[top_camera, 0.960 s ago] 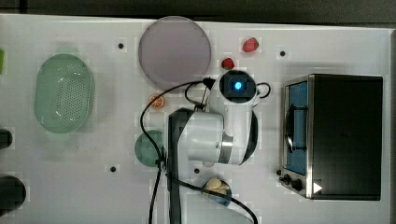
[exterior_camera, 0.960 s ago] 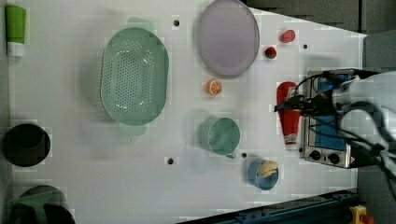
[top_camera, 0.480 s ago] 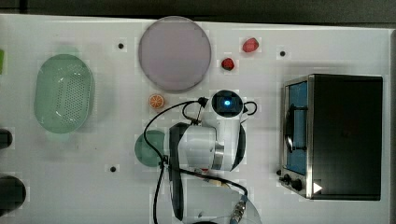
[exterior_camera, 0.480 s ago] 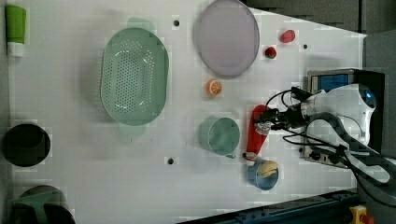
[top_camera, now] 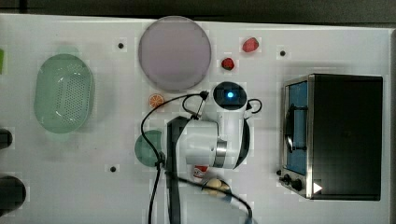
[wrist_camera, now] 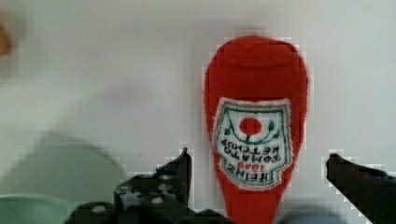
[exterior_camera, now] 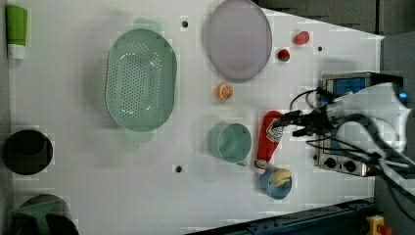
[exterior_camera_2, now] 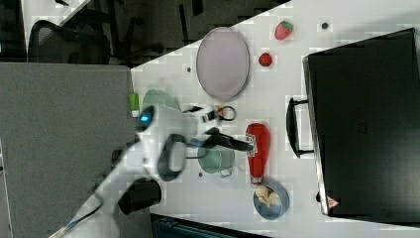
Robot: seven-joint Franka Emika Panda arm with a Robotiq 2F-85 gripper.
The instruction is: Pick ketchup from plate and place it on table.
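Pincer [wrist_camera: 259,172] wide, seemingly astride ketchup [wrist_camera: 256,126].

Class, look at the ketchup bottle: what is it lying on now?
The ketchup lies flat on the white table, between the green cup and the oven. The open gripper straddles it. Its underside is hidden.

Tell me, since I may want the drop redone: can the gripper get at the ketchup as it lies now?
Probably yes: the gripper is open with a finger either side of the ketchup, which lies flat on the table; the green cup sits close beside.

Robot lab: white holed table [top_camera: 327,42], toy foods, office chair [exterior_camera_2: 64,42].
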